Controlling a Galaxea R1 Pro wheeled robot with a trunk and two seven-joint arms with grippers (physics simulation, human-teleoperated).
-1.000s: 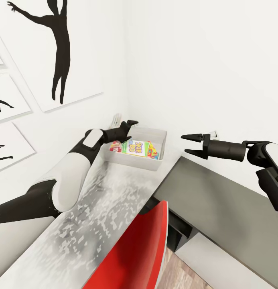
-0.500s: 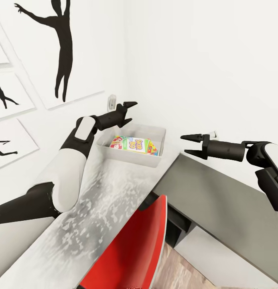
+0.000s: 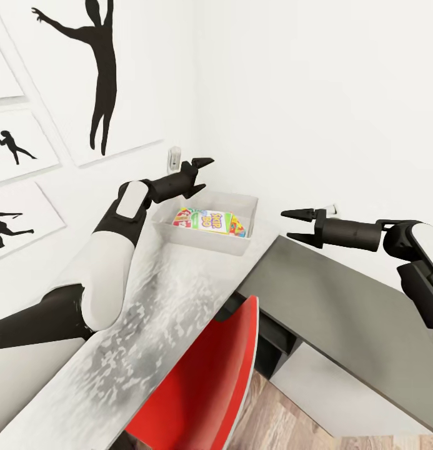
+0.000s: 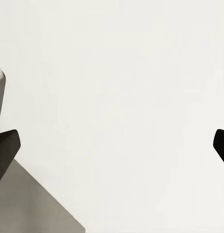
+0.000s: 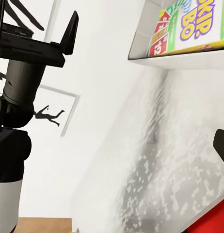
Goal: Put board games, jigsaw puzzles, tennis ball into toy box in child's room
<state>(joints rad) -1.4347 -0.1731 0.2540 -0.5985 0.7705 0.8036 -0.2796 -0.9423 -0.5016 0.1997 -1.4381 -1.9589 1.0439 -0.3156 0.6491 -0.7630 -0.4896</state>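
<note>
White-walled room, grey table (image 3: 179, 300): colourful game boxes (image 3: 210, 222) are already seen inside the toy box (image 3: 241, 203). Left gripper (image 3: 200, 173) and right gripper (image 3: 298, 225) are spread, nothing held. Anything left can't be told.

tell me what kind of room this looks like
Probably a child's bedroom or playroom: black silhouette sports pictures hang on the white wall, a pale grey toy box on the desk holds a colourful game box, and a red chair stands at it.
</note>
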